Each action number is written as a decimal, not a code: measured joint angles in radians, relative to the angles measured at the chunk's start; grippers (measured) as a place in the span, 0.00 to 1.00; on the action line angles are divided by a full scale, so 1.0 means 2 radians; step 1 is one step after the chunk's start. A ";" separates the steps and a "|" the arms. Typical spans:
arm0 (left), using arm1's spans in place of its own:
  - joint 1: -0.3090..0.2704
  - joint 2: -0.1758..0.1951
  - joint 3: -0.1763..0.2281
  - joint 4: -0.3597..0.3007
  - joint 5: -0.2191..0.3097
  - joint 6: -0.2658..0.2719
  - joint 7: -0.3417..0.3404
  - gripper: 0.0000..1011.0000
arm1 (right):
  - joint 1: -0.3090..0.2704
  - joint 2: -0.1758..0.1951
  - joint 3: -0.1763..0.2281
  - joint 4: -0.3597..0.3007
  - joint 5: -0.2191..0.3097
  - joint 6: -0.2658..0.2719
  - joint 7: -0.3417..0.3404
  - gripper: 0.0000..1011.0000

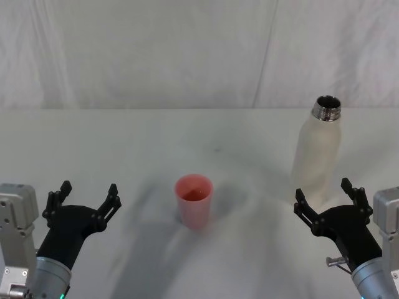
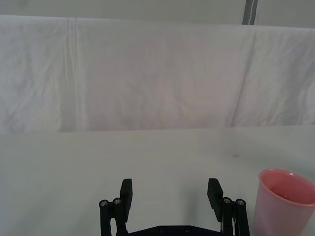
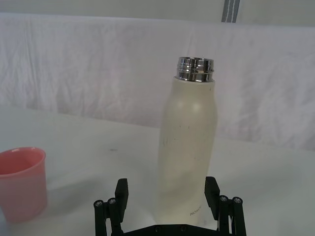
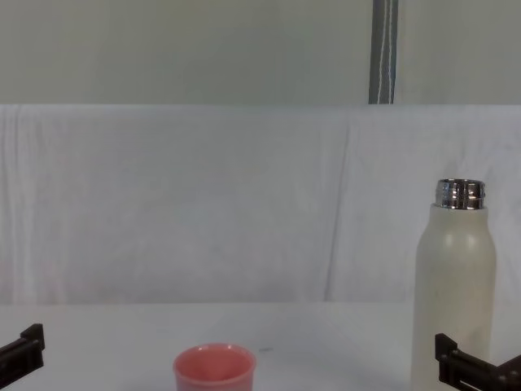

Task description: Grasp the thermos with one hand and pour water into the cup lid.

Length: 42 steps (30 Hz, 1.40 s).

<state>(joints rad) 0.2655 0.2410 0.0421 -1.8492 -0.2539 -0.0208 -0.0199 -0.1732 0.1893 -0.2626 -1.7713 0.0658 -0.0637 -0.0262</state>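
The thermos (image 1: 318,156) is a tall cream-white bottle with an open shiny steel neck; it stands upright just in front of the right gripper (image 1: 326,193), whose fingers are spread. The cup lid (image 1: 194,200), small and salmon-pink, stands upright between the right gripper and the left gripper (image 1: 87,194).

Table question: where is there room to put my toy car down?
The table is bare between the cup lid and the thermos, behind the cup lid toward the white backdrop, and between the left gripper and cup lid. It is crowded where the right gripper sits close before the thermos.
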 joint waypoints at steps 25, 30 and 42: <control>0.000 0.000 0.000 0.000 0.000 0.000 0.000 0.99 | -0.004 0.000 0.020 0.000 0.019 -0.007 0.015 0.99; 0.000 0.000 0.000 0.000 0.000 0.000 0.000 0.99 | -0.003 -0.003 0.041 0.004 0.038 -0.015 0.033 0.99; 0.000 0.000 0.000 0.000 0.000 0.000 0.000 0.99 | 0.010 -0.005 0.059 0.015 0.051 -0.021 0.074 0.99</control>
<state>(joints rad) 0.2655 0.2410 0.0421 -1.8492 -0.2538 -0.0208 -0.0199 -0.1542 0.1785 -0.1444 -1.7423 0.1669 -0.1048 0.1208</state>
